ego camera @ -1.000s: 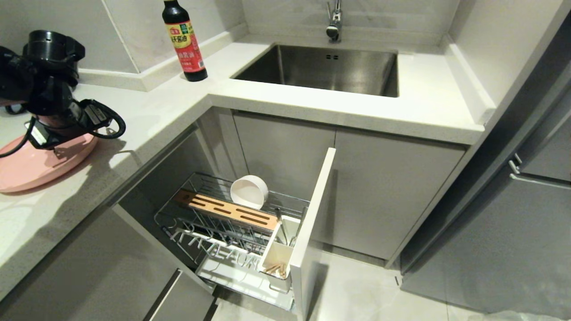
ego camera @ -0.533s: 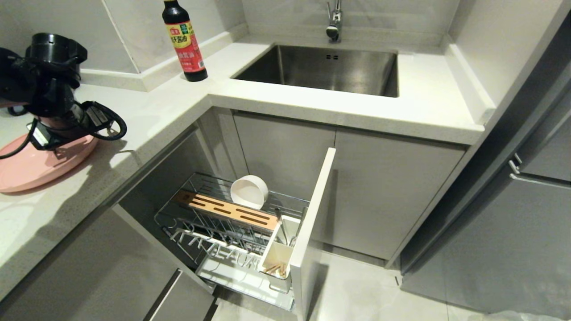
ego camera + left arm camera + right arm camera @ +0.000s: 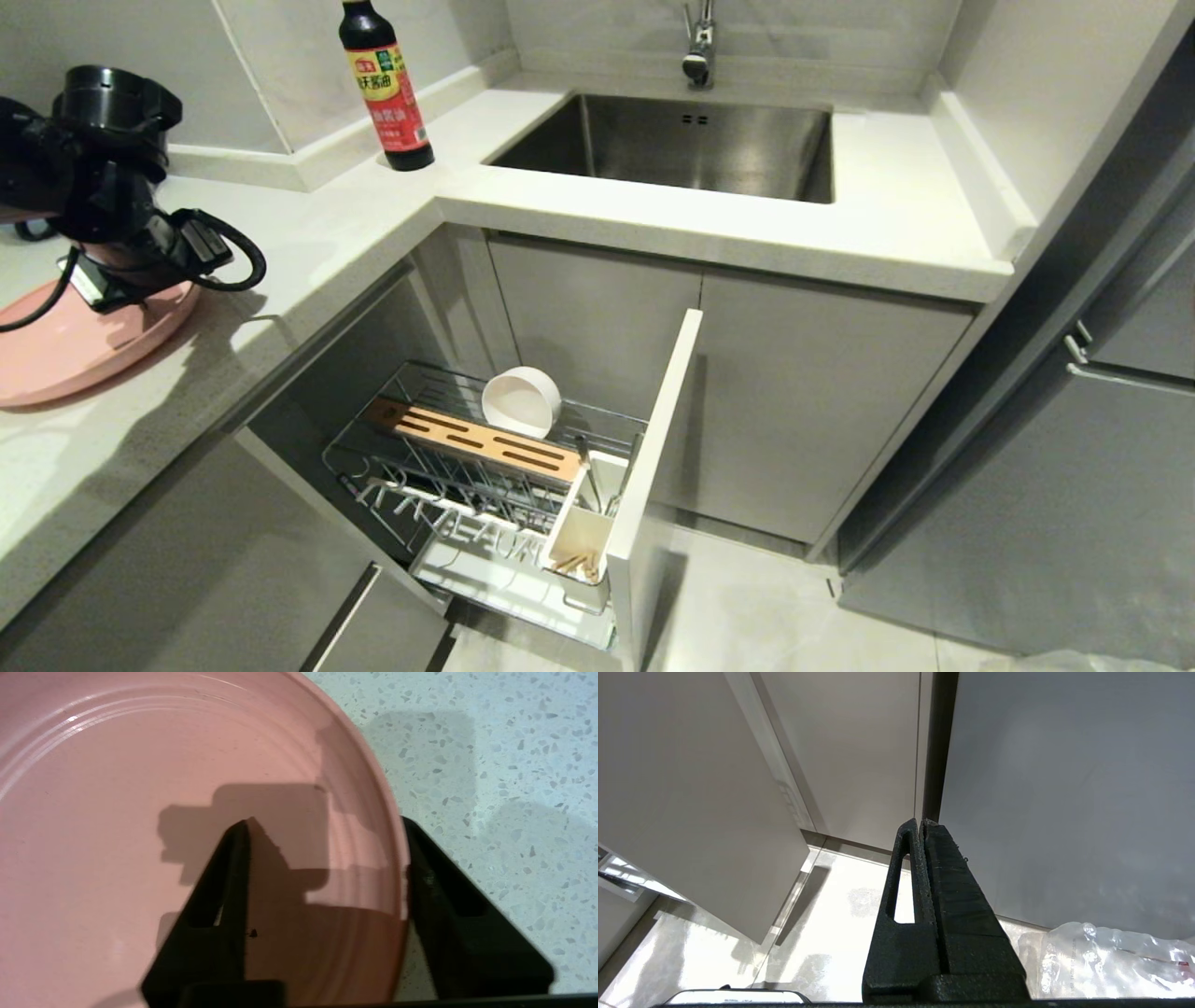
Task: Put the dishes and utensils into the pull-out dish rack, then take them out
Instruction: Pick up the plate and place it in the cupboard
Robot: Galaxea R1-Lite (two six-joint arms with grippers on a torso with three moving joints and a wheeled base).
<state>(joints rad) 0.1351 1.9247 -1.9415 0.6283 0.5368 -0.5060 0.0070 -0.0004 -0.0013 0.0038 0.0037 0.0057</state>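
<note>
Head view: pull-out dish rack [image 3: 485, 467] is drawn out of the grey cabinet; small cream-white bowl [image 3: 521, 401] already sits on edge in the wire basket behind the slotted wooden strip [image 3: 471, 439]. White utensil cup [image 3: 581, 537] at the front holds the wooden chopsticks [image 3: 574, 563], tips showing low in the cup; a thin metal handle beside the cup is probably the spoon [image 3: 590, 481], too slim to be sure. Pink oval plate [image 3: 65, 341] lies flat on the speckled countertop [image 3: 308, 233] at far left, with the left gripper [image 3: 107, 280] down on its right-hand rim. Soy sauce bottle [image 3: 385, 89] and sink [image 3: 672, 145] are uninvolved. Left wrist view: the left gripper straddles the plate rim, one finger [image 3: 219, 905] over the inside of the plate, the other outside on the counter side; jaws part-spread and bracketing the rim, firm pinch not confirmable. Right wrist view: right gripper [image 3: 922, 830] is pressed together, empty, parked pointing at cabinet fronts and floor. Progress judgement: loading mostly done, with bowl and chopsticks in and spoon likely; the plate is the last item, grasp just forming. Left to do: lift the plate, slot it in the rack, then the whole unload.
</note>
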